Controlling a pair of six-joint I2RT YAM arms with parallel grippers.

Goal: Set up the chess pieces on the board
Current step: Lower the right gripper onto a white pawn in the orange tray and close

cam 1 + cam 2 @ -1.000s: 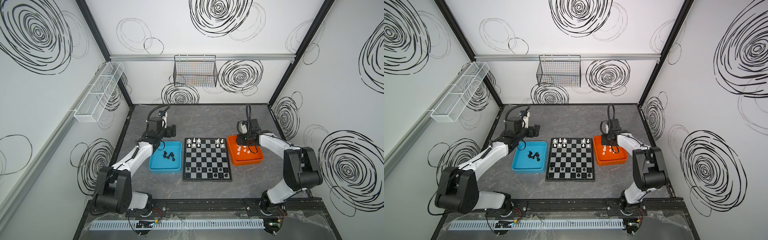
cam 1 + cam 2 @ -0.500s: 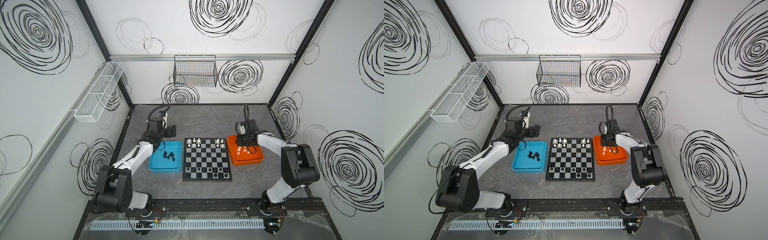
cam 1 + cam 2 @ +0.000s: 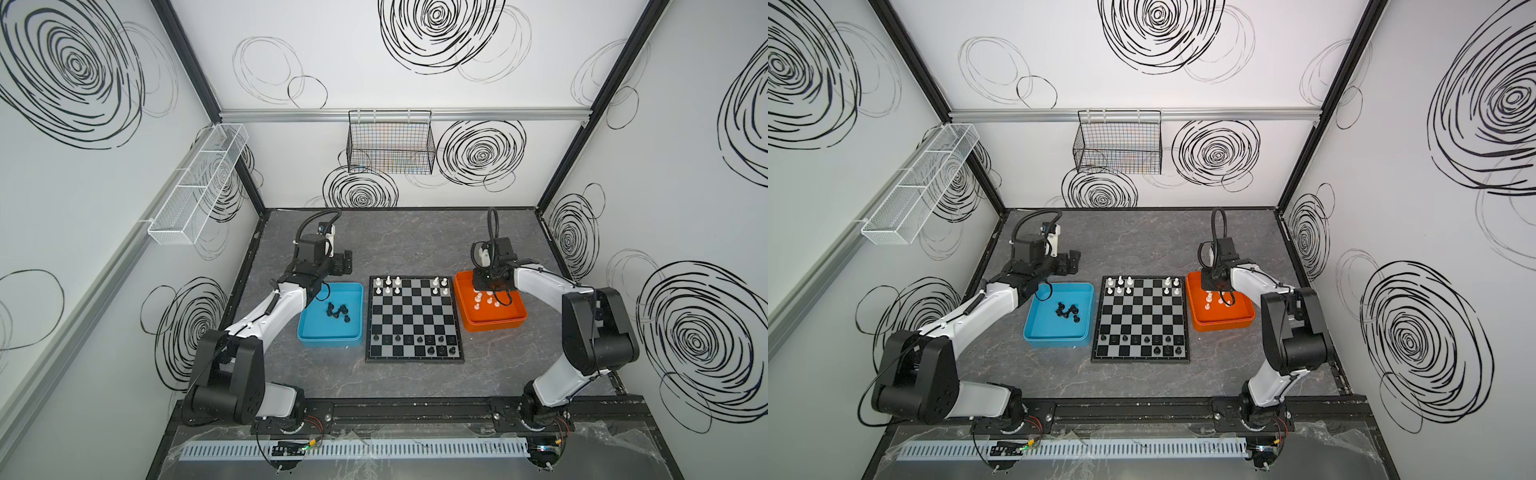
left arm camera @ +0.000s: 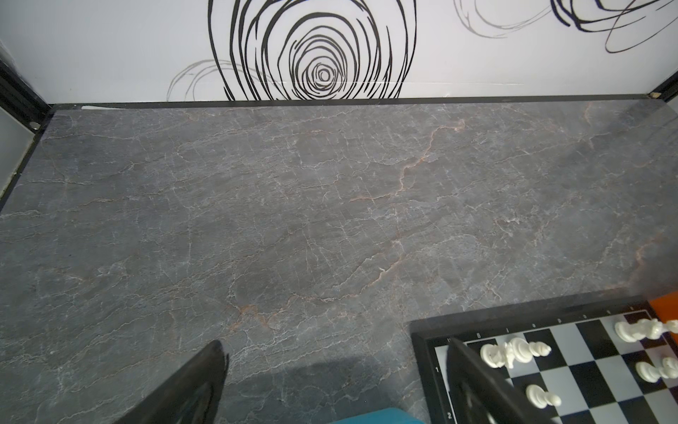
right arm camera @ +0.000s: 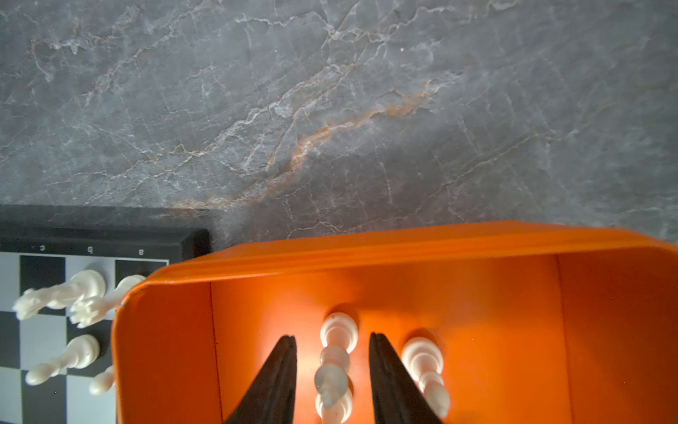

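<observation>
Right wrist view: spare white piece (image 5: 422, 358) stands just beside right claw (image 5: 332, 337).

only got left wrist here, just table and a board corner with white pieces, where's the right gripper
Observer: The right gripper is down inside the orange tray, jaws astride a white piece, with gaps on both sides.
Operator: any black ones not on the board yet
Observer: Yes, a small cluster of loose black pieces lies in the blue tray.
Operator: how's black's side looking
Observer: On the board, the nearest row holds placed black pieces only toward the right.
</observation>
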